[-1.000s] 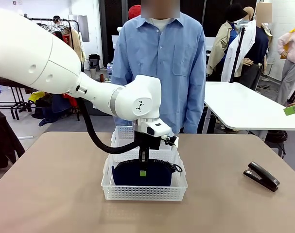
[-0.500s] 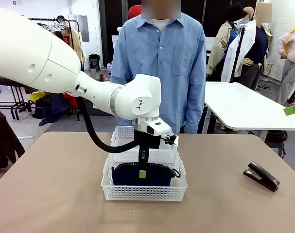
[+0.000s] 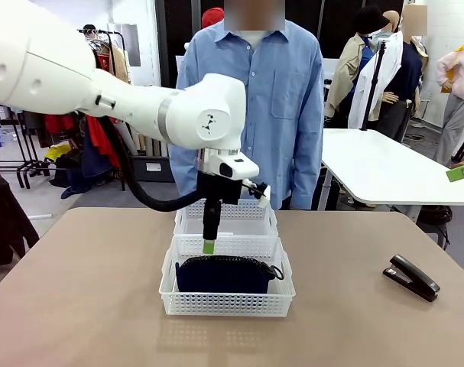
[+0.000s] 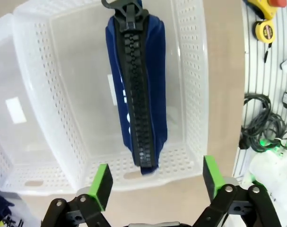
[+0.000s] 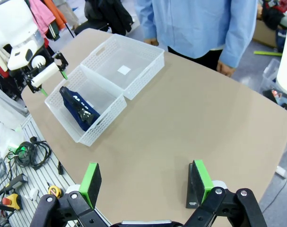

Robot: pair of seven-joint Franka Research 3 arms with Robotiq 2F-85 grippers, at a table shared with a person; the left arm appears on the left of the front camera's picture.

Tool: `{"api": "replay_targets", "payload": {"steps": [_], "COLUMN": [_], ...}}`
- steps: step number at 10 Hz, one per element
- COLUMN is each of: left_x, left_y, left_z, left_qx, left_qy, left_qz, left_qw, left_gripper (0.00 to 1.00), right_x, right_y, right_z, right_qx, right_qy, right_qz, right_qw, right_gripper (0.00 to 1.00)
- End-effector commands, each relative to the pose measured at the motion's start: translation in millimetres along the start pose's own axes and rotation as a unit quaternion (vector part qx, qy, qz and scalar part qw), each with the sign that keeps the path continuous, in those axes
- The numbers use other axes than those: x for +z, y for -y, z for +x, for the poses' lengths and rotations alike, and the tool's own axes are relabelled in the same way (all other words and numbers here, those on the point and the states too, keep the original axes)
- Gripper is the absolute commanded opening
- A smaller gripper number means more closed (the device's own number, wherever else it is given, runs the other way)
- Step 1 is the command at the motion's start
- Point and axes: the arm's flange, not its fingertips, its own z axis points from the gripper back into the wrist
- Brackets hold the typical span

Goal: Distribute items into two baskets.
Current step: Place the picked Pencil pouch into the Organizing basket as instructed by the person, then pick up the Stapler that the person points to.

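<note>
Left gripper [image 3: 209,246] [image 4: 156,182]: fingers spread wide, released, nothing between the green pads. It hangs above the near white perforated plastic basket [image 3: 228,306] [image 4: 193,85], clear of its contents.

Dark navy soft fabric zip pouch with white lettering [image 3: 224,275] [image 4: 138,94]: stands on edge inside the near basket, black zip uppermost, running along the basket's length.

Second white perforated plastic basket [image 3: 247,222] [image 5: 126,61]: touching the far side of the first, nothing inside.

Small black stapler [image 3: 411,277]: on the tan table [image 3: 86,290], right side, well apart from both baskets.

Right gripper [image 5: 145,182]: fingers released and apart, holding nothing, high over the table's right side.

Person in a light blue shirt [image 3: 251,99]: standing at the far edge, behind the baskets
</note>
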Motion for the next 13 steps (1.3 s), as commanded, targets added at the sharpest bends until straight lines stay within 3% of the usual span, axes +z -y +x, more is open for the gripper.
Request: {"api": "replay_targets", "payload": {"steps": [1,4,5,13], "left_x": [-2,9,13,13], "left_y": [15,27,13,13], "left_z": [-10,-22,-7,-7], "left_qx": [0.011,0.032,0.003,0.003], "left_qy": [-0.002,0.013,0.0,0.0], "left_qz": [0.009,0.051,0.016,0.016], "left_qw": [1.0,0.998,1.0,1.0], "left_gripper": [1.0,1.0,1.0,1.0], "right_x": [1,1,1,1], "right_y": [2,2,2,2], "right_z": [2,2,2,2], "right_qx": [0.009,0.009,0.009,0.009], "right_qy": [0.016,0.016,0.016,0.016], "right_qz": [0.008,0.008,0.008,0.008], "right_qw": [1.0,1.0,1.0,1.0], "right_gripper": [1.0,1.0,1.0,1.0]}}
